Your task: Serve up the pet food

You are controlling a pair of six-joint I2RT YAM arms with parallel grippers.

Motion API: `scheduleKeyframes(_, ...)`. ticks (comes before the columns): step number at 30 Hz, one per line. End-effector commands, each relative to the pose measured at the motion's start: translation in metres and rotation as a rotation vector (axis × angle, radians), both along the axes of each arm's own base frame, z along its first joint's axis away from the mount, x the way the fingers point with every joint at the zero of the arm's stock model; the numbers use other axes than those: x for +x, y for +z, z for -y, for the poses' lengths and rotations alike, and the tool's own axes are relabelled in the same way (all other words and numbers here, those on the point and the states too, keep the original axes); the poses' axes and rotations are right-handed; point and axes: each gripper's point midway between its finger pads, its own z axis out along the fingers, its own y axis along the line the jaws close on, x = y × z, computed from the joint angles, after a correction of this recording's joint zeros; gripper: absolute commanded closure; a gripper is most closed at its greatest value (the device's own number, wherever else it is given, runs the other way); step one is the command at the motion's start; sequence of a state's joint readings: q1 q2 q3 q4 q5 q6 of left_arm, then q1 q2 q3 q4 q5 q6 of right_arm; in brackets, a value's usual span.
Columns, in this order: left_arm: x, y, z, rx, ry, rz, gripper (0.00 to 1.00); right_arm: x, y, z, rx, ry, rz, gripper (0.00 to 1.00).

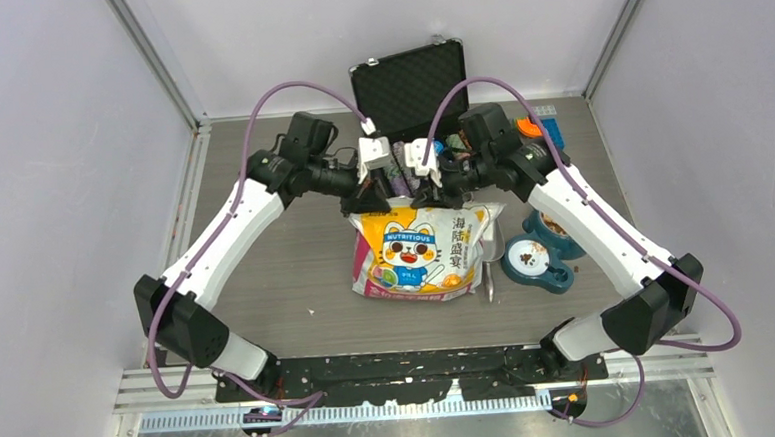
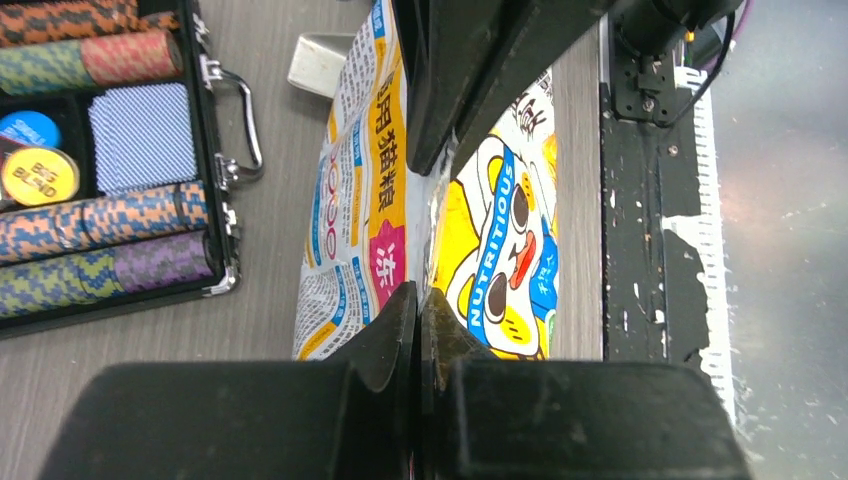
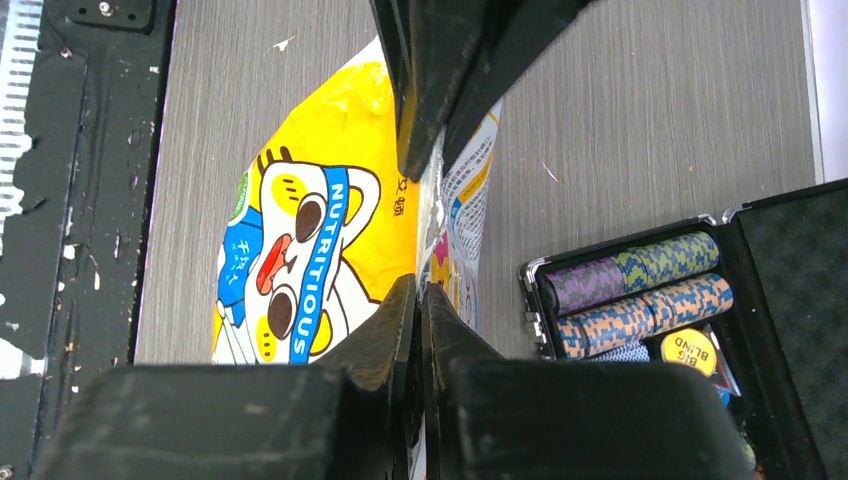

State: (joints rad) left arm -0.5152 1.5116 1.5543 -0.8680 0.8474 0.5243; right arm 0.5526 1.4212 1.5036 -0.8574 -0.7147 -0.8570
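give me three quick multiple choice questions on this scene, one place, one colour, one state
1. The feeder stands where from the bag? A robot's left B robot's right C on it
2. The feeder's frame is A teal B red C yellow
3. The right gripper is A open B out of view C shut on the bag's top edge
Key: B, it sits right of the bag; A, its rim shows teal; C, its jaws meet on the edge.

A lab test cell: white panels point(image 1: 49, 146) on metal rails point(image 1: 155, 60) box in a grey table point(image 1: 296, 273) edged by a black mounting plate point(image 1: 411, 362).
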Motion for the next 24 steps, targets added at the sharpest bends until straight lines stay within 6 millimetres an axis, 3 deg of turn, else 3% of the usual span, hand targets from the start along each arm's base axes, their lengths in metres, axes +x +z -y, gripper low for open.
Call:
scheduleKeyframes(1,0.028,0.038,-0.061,-0.048,0.249,0.151,1.0,0.02,0.017,0.075,-0.042,-0.267,0.032,0.95)
scheduleKeyframes(10,0.035,0.018,-0.093,-0.054,0.397,0.096,1.0,0.001,0.006,0.117,-0.095,-0.338,0.11,0.95)
scheduleKeyframes(17,0.036,0.017,-0.104,-0.055,0.443,0.105,1.0,-0.007,0.005,0.126,-0.1,-0.358,0.126,0.95)
scheduleKeyframes(24,0.033,0.019,-0.11,-0.068,0.461,0.131,1.0,-0.014,-0.012,0.141,-0.179,-0.393,0.107,0.92)
